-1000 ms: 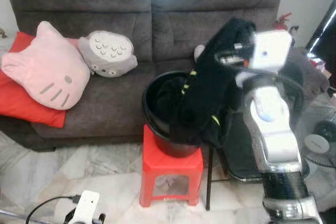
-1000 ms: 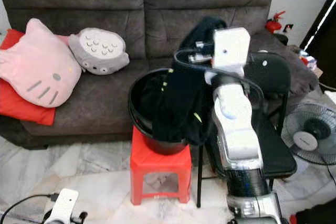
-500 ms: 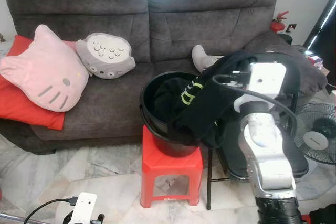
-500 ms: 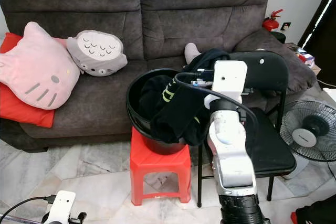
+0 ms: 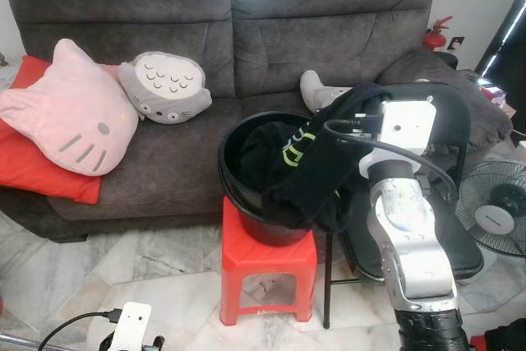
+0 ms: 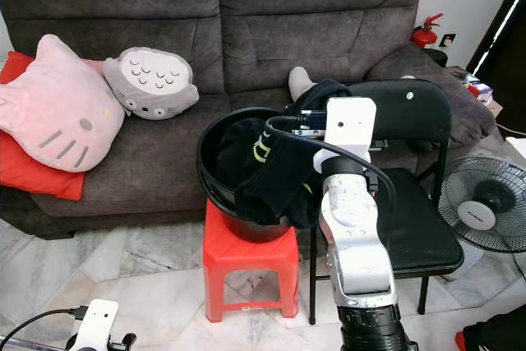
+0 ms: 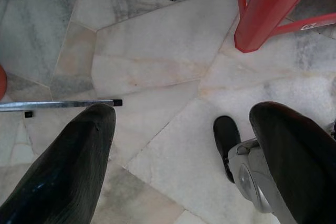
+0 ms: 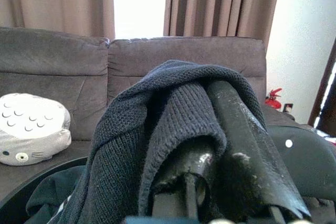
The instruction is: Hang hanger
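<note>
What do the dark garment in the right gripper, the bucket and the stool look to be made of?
Dark garment: knitted fabric, likely wool or acrylic; ribbed stitches show in the right wrist view, where the right gripper is shut on it. Bucket: probably plastic, black with a smooth, slightly glossy rim. Stool: moulded plastic by its look, uniform bright red with rounded edges.

The robot's right arm [image 6: 355,236] rises bent before its chest, its right gripper [image 8: 210,171] with fingers [image 8: 247,145] clamped together, while the left gripper [image 7: 178,145] hangs low, fingers [image 7: 68,166] spread wide apart.
</note>
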Robot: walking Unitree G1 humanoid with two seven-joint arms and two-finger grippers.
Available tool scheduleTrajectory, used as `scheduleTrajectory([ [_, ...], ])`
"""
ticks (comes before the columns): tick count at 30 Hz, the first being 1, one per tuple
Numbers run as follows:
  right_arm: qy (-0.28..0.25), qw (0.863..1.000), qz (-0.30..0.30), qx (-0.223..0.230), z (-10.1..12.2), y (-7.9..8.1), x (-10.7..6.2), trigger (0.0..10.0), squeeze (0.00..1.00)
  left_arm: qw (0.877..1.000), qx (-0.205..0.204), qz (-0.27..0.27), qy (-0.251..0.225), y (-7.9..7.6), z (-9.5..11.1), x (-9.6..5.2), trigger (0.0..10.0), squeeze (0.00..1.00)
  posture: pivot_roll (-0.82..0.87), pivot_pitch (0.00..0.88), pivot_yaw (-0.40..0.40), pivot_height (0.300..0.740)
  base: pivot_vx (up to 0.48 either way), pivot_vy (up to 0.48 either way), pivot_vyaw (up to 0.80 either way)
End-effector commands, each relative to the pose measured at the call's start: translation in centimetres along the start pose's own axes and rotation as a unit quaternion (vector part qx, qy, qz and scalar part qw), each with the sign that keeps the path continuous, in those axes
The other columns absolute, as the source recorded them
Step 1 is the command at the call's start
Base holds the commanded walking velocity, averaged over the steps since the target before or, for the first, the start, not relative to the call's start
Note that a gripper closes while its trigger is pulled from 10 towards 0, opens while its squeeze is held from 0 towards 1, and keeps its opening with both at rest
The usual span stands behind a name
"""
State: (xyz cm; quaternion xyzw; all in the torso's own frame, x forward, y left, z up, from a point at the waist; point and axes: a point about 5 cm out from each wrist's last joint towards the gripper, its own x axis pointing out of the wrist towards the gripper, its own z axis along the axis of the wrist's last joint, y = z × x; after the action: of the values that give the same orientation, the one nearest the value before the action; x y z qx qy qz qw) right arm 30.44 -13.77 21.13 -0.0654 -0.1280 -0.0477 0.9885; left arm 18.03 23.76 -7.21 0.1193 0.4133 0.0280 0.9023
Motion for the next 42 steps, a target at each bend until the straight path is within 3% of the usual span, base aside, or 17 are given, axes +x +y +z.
scheduleTrajectory([
  [1,-0.018,1.000,0.003,0.003,1.12,0.22,0.31,10.0,0.00,1.000,-0.005,0.001,0.007,0.26,-0.40,-0.11,10.0,0.00,-0.03,0.000,0.007,0.740,-0.240,0.000,0.00],
  [42,-0.025,1.000,0.018,0.003,1.47,0.75,0.74,10.0,0.00,1.000,-0.005,-0.001,0.005,0.15,-0.44,-0.14,10.0,0.00,-0.03,0.000,0.005,0.740,-0.306,0.000,0.00],
])
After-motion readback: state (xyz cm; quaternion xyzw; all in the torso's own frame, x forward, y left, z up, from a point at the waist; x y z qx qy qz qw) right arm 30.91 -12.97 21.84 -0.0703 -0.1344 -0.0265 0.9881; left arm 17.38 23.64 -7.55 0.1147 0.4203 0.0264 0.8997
